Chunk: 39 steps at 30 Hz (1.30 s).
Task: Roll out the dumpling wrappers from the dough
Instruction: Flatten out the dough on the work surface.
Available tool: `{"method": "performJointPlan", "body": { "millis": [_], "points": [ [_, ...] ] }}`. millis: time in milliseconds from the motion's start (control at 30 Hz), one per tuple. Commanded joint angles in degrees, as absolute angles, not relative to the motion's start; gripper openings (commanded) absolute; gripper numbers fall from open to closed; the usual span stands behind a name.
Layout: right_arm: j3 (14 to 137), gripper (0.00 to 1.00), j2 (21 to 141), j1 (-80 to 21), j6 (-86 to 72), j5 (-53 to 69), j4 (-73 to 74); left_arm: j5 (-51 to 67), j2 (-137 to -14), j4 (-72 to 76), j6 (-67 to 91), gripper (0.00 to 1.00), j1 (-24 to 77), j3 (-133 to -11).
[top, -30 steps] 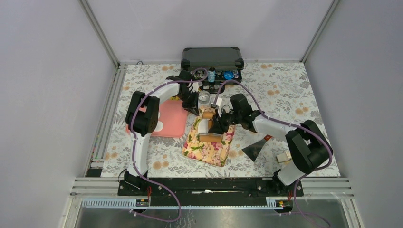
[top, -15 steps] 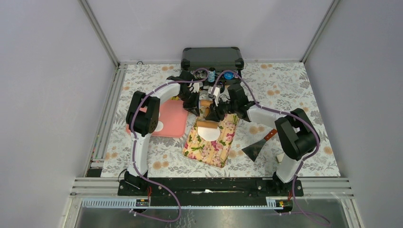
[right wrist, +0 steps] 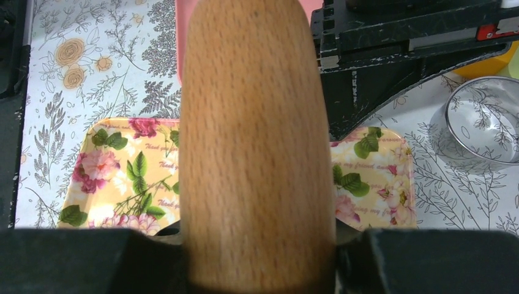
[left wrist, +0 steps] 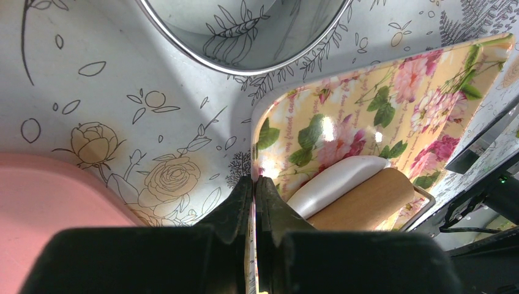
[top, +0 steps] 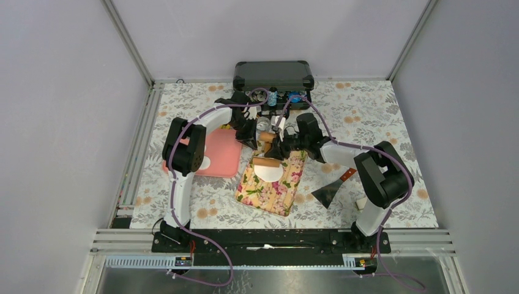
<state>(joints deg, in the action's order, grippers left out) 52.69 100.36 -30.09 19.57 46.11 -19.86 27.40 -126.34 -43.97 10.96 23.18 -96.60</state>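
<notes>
On the floral board [top: 264, 191], mid-table: rolling pin [top: 267, 161] at a dumpling wrapper [top: 270, 173].
Grips the wooden pin in the right gripper [right wrist: 259, 251], laid across the flat white disc's far edge. Pinches the board's rim with the left gripper [left wrist: 253, 181], jaws tight together, just beside the silver tin [left wrist: 242, 37]. Has more white dough [top: 205, 163] on the pink tray [top: 224, 153], left of the board.

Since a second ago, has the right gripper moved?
Yes. The right gripper has moved away from the robot's bases, closer to the black case at the back.
</notes>
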Motion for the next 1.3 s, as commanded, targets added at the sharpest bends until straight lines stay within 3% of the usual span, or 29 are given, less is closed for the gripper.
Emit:
{"method": "performJointPlan", "body": {
  "millis": [0,1267],
  "points": [
    [48.6,0.00,101.3,-30.8,21.1,45.2,-8.7,28.6,-123.0,-44.4,10.6,0.00,23.6,-97.3],
    [49.0,0.00,91.5,-37.9,18.6,46.2,1.4,28.8,-122.1,-44.8,10.8,0.00,23.6,-97.2]
  ]
}}
